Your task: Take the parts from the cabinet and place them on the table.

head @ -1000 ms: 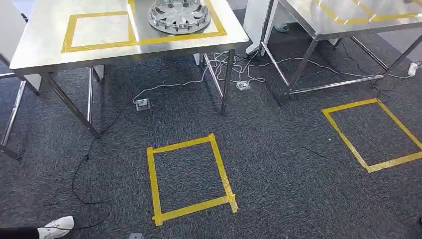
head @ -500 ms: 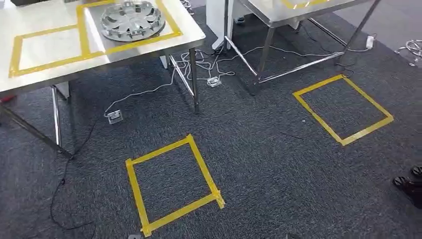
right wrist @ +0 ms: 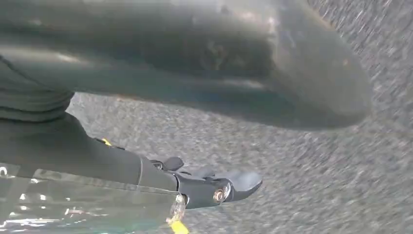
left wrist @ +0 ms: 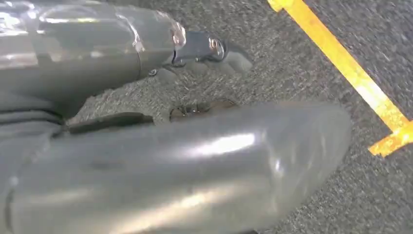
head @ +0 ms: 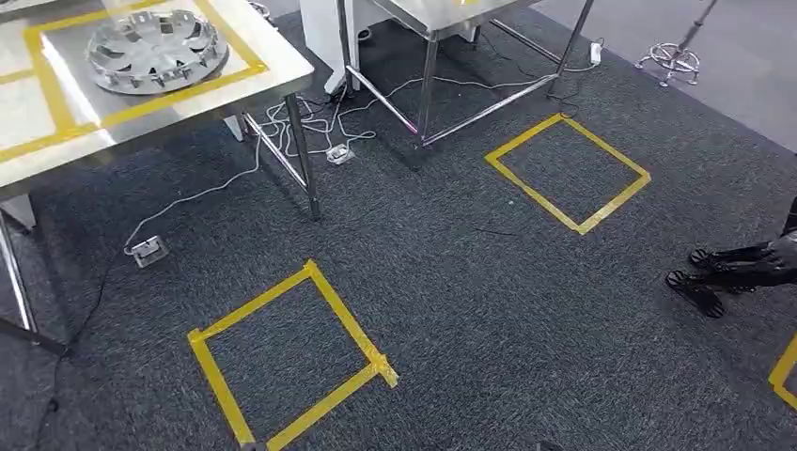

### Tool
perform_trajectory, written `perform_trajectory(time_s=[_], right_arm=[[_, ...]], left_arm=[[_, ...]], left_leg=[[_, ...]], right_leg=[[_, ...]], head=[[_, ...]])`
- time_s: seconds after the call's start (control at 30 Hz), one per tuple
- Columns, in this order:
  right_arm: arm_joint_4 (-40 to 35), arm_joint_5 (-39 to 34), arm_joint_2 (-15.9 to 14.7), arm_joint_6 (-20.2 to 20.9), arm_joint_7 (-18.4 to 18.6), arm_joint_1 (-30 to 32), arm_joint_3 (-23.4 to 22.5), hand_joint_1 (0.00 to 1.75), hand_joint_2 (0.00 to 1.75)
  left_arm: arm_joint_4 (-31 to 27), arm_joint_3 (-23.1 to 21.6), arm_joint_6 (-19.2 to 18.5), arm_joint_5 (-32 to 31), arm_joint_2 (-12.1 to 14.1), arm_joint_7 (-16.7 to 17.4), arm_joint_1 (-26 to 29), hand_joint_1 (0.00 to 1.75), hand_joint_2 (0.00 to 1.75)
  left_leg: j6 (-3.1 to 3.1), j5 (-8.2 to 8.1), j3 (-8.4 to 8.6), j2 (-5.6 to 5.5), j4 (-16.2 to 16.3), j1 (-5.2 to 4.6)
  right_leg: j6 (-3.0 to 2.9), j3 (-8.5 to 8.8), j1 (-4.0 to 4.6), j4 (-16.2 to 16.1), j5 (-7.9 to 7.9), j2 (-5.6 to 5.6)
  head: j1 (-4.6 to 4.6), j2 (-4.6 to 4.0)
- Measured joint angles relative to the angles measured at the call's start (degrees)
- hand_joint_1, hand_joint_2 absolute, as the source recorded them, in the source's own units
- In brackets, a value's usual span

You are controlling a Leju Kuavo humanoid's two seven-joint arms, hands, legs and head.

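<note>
Head view, looking down at dark grey carpet (head: 489,310).

The part, a silver wheel cover (head: 155,49), lies flat on the steel table (head: 273,75) at far left. It sits inside a yellow tape outline (head: 56,94) marked on the tabletop. A second steel table (head: 423,19) stands further along, and its top is mostly cut off by the frame.

White cables (head: 310,117) trail on the floor between the two tables. A floor socket (head: 148,250) sits by the first table's legs.

There are three yellow tape squares on the carpet. One (head: 348,318) is close in front of me, another is near the second table, and the third is cut off at the right edge.

Another robot's dark feet (head: 700,282) are at the right edge. A small metal stand base (head: 669,58) is at upper right.

My left hand (left wrist: 195,165) hangs over the carpet, with a strip of yellow tape (left wrist: 350,73) beyond it. The grey thumb is large and blurred in the wrist view. The fingers are not clear, so I cannot tell how far the hand is open or whether it has anything.

My right hand (right wrist: 219,63) also hangs over carpet. It is blurred too, and I cannot tell its state.
</note>
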Motion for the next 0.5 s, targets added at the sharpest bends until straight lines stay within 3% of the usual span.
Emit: perform_trajectory(time_s=[0.03, 0.07, 0.1, 0.13, 0.23, 0.27, 0.3, 0.33, 0.4, 0.43, 0.47, 0.5], right_arm=[[0.0, 0.0, 0.0, 0.0, 0.0, 0.1, 0.1, 0.0, 0.0], [0.0, 0.0, -0.1, 0.0, 0.0, 0.1, 0.2, 0.0, 0.0], [0.0, 0.1, -0.1, 0.0, 0.0, 0.1, 0.2, 0.0, 0.0], [0.0, 0.1, -0.2, 0.0, 0.0, -0.1, 0.2, 0.0, 0.0], [0.0, 0.2, -0.2, -0.1, 0.0, 0.0, 0.5, 0.0, 0.0], [0.0, 0.2, -0.2, -0.1, 0.0, 0.2, 0.6, 0.0, 0.0], [0.0, 0.2, -0.1, -0.1, 0.0, 0.3, 0.7, 0.0, 0.0], [0.0, 0.2, -0.2, -0.2, 0.0, 0.0, 0.7, 0.0, 0.0], [0.0, 0.3, -0.1, -0.2, 0.0, -0.3, 0.9, 0.0, 0.0], [0.0, 0.3, 0.0, -0.3, 0.0, -0.3, 1.1, 0.0, 0.0], [0.0, 0.3, 0.0, -0.3, 0.0, -0.3, 1.1, 0.0, 0.0], [0.0, 0.3, 0.2, -0.3, 0.0, -0.1, 1.1, 0.0, 0.0]], left_arm=[[0.0, 0.0, 0.0, 0.0, 0.0, 0.0, -0.1, 0.0, 0.0], [0.0, 0.0, 0.0, 0.0, -0.1, 0.0, -0.1, 0.0, 0.0], [0.0, 0.0, 0.0, 0.0, -0.1, -0.1, -0.2, 0.0, 0.0], [0.0, 0.0, 0.0, 0.0, -0.1, -0.1, -0.3, 0.0, 0.0], [0.0, 0.0, 0.0, 0.0, -0.2, -0.1, -0.3, 0.0, 0.0], [-0.1, 0.0, 0.0, 0.1, -0.2, -0.1, -0.4, 0.0, 0.0], [-0.1, 0.0, 0.0, 0.1, -0.2, -0.1, -0.6, 0.0, 0.0], [-0.1, 0.0, 0.0, 0.1, -0.2, -0.2, -0.6, 0.0, 0.0], [0.0, 0.0, -0.1, 0.4, 0.0, 0.0, -0.2, 0.0, 0.0], [0.0, 0.0, -0.1, 0.4, 0.0, 0.0, 0.0, 0.0, 0.0], [0.0, 0.0, -0.1, 0.4, 0.0, 0.0, 0.1, 0.0, 0.0], [0.0, 0.0, -0.2, 0.4, 0.0, 0.0, 0.0, 0.0, 0.0]], left_leg=[[-0.15, -0.15, 0.21, 0.48, 0.0, 0.01], [-0.35, -0.29, 0.47, 1.05, 0.0, 0.02], [-0.59, -0.44, 0.63, 1.49, -0.1, -0.05], [-0.91, -0.62, 0.57, 1.93, 0.1, -0.38], [-1.76, -0.66, 1.27, 3.63, -0.6, -0.33], [-2.42, -1.11, 1.56, 2.77, -0.7, -0.31], [-2.46, -1.94, 1.29, -2.24, 0.3, 0.02], [-2.27, -4.05, -0.39, -4.52, 3.7, -0.12], [-2.21, -8.06, -5.26, -4.62, 13.1, -0.26], [-2.18, -8.65, -7.35, -4.38, 16.4, -0.36], [-2.15, -7.88, -8.18, -4.17, 16.9, -0.39], [-2.06, -5.37, -7.86, -4.07, 14.8, -0.37]], right_leg=[[-0.23, 2.35, 0.03, -4.8, 2.74, -0.33], [-0.6, 4.97, 0.19, -10.0, 5.18, -1.38], [-1.07, 6.7, 0.68, -13.5, 5.1, -4.12], [-1.52, 6.9, 1.27, -14.5, 4.7, -4.58], [-2.5, 6.51, 1.44, -14.5, 4.61, -2.93], [-3.07, 7.3, 1.05, -15.4, 5.07, -2.37], [-3.41, 7.51, 0.9, -15.7, 5.24, -2.14], [-3.69, 7.5, 0.81, -15.7, 5.33, -1.46], [-4.08, 7.55, 1.02, -15.7, 5.16, 0.18], [-4.17, 7.59, 1.13, -15.6, 5.1, 1.09], [-4.23, 7.65, 1.2, -15.6, 5.04, 1.86], [-4.18, 7.78, 1.21, -15.4, 4.89, 2.76]], head=[[0.35, 0.0], [0.55, 0.0], [0.7, 0.0], [0.81, 0.0], [0.55, 0.0], [0.55, 0.0], [0.17, 0.0], [0.02, 0.0], [-0.72, 0.0], [-0.88, 0.0], [-1.07, 0.0], [-1.2, 0.0]])
